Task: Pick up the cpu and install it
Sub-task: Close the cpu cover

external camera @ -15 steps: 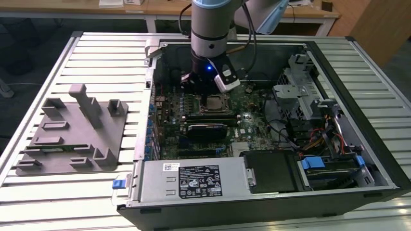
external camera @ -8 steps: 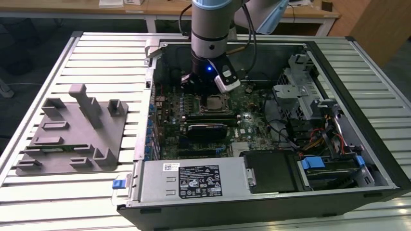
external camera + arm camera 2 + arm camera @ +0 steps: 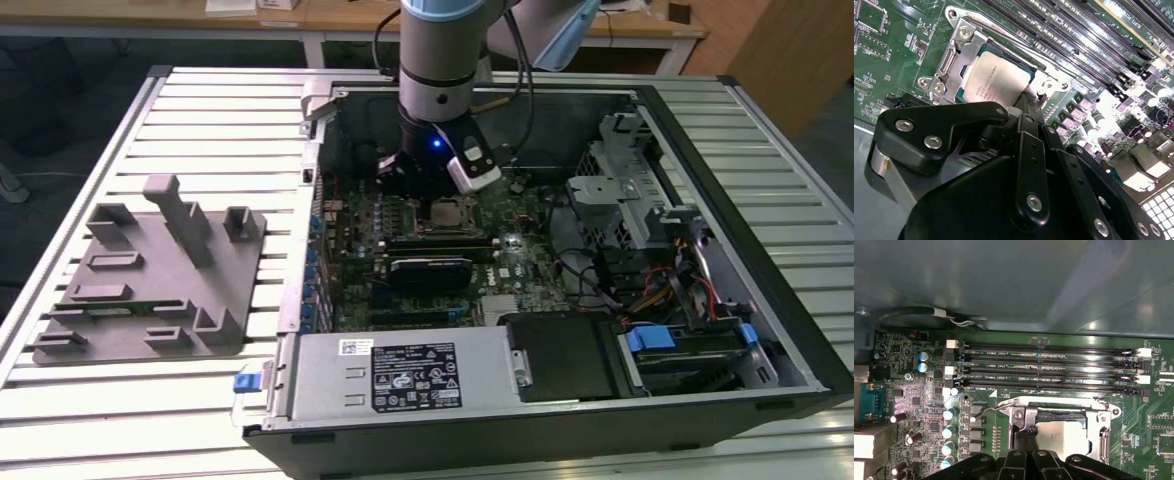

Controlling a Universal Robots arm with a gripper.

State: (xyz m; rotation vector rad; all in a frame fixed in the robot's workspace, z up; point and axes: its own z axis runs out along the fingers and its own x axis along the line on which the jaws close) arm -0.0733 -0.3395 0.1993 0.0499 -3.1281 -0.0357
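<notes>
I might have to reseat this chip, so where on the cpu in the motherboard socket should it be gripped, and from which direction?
Probably by two opposite thin edges of the cpu, coming straight down from above. It lies flat inside the metal socket bracket, silver top up, so only its rim offers purchase and a sideways approach looks blocked.

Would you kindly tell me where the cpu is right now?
In the second wrist view the cpu lies in the metal socket frame, beside the memory slots, right at the gripper.
</notes>
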